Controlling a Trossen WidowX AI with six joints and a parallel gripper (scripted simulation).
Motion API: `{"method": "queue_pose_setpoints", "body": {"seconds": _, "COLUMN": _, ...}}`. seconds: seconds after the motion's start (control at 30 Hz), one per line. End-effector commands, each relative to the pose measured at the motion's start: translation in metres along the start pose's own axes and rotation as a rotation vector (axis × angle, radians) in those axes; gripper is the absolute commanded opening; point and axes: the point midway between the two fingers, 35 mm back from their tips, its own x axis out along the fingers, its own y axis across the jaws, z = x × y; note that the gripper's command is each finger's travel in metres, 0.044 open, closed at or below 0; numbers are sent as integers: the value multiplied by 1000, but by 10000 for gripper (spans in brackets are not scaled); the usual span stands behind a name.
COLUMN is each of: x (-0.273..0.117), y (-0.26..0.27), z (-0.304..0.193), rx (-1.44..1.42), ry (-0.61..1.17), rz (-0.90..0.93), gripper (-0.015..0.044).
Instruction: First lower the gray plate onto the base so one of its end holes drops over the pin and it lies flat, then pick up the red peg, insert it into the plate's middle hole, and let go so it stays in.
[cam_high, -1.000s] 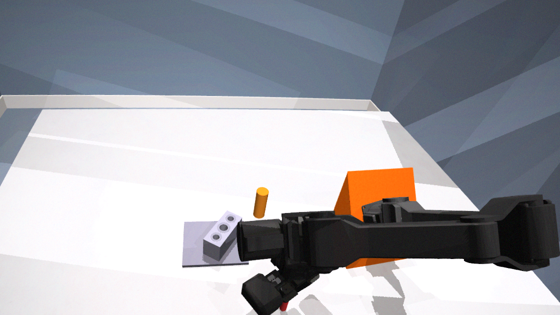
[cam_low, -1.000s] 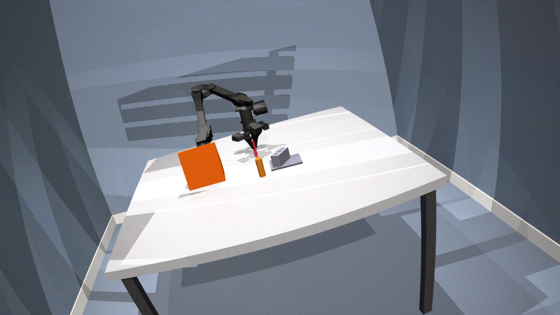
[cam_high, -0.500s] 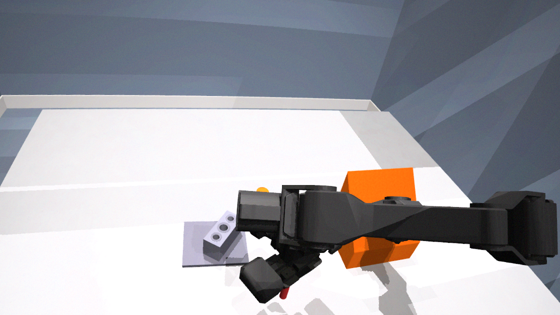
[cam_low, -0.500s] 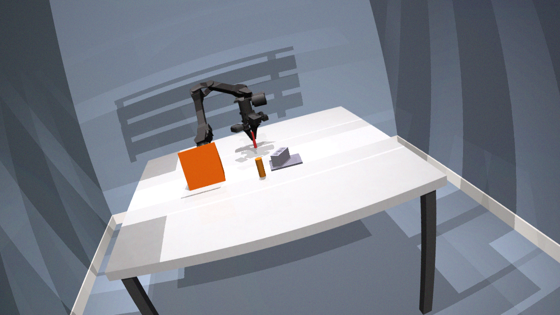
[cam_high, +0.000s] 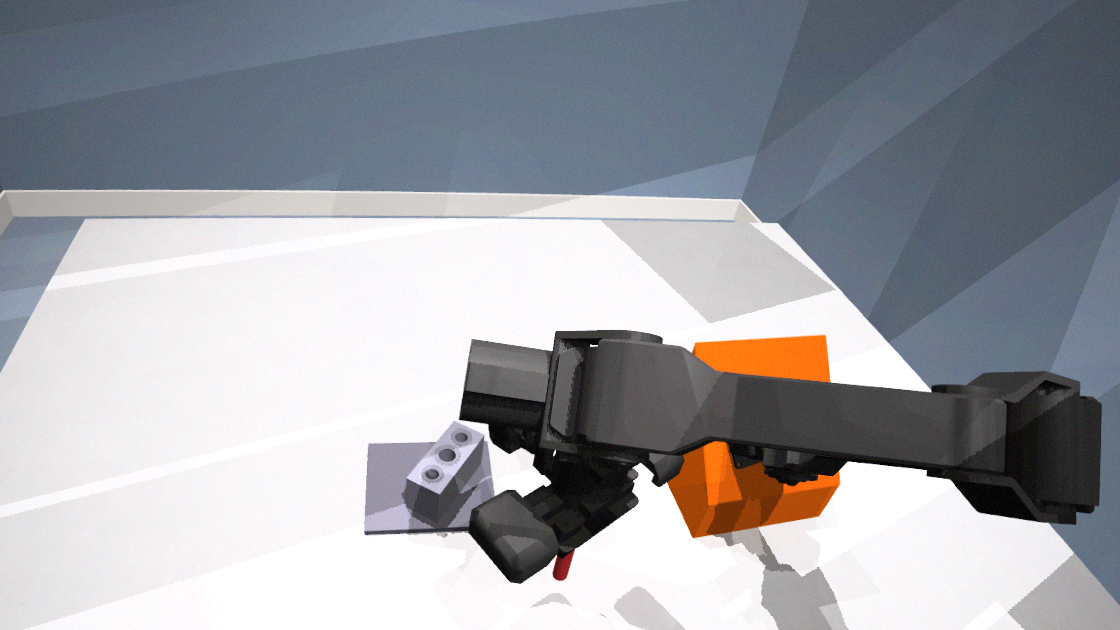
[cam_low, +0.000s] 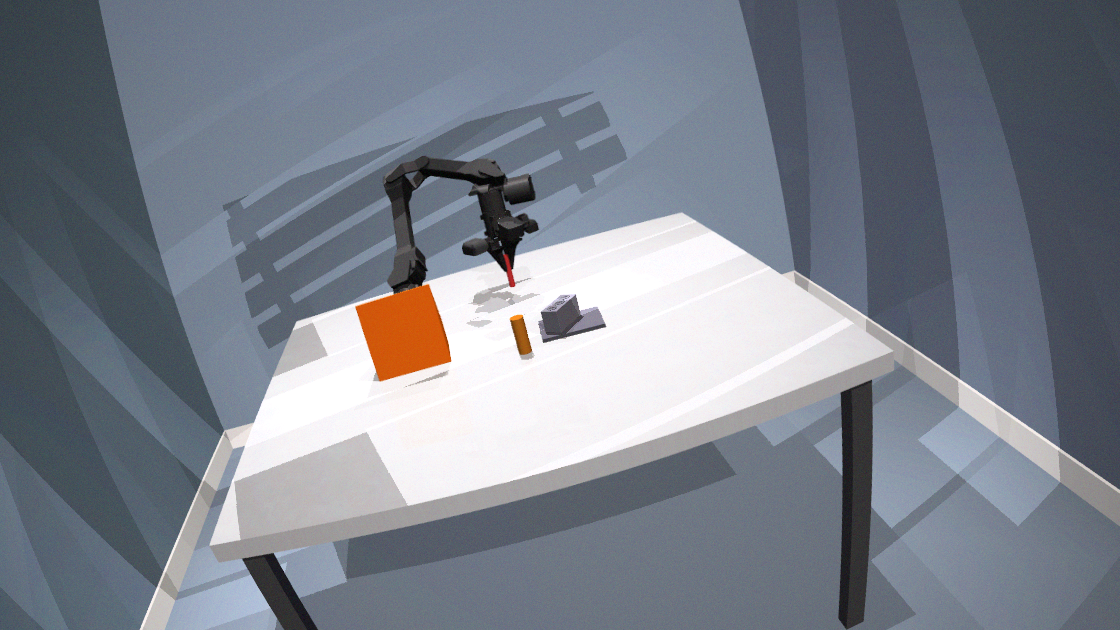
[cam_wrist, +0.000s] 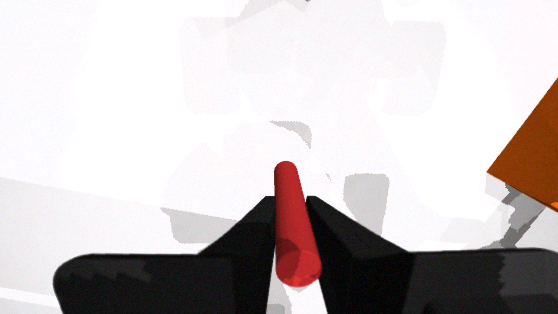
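In the top view the gray plate (cam_high: 444, 472) is seen low and left of centre, seated on its base (cam_high: 387, 485). Right of it, the red peg (cam_high: 562, 566) is gripped by the jaws, clear of the bench (cam_high: 234, 352). A slightly tilted peg could catch the middle hole's rim. Only the exterior view shows an orange cylinder (cam_low: 520, 335).

One camera hangs above the arm's side of the table, looking across the arm and the white top (cam_high: 195, 352) toward the far rim, close in. A second stands well back off the opposite side, raised, facing the arm and taking in the whole table (cam_low: 626, 376) and its legs. The third rides at the wrist, peering down past the gripper (cam_wrist: 291, 205) at the tabletop, very near. All three share the orange box (cam_high: 763, 438) (cam_low: 403, 330) (cam_wrist: 532, 165).
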Motion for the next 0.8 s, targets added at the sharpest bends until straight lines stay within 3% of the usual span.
{"method": "queue_pose_setpoints", "body": {"seconds": 0.0, "x": -2, "y": 3, "z": 11, "rx": -3, "ry": -7, "rz": -1, "gripper": 0}}
{"method": "queue_pose_setpoints", "body": {"seconds": 0.77, "x": -6, "y": 14, "z": 79, "rx": -5, "ry": -14, "rz": -2, "gripper": 0}}
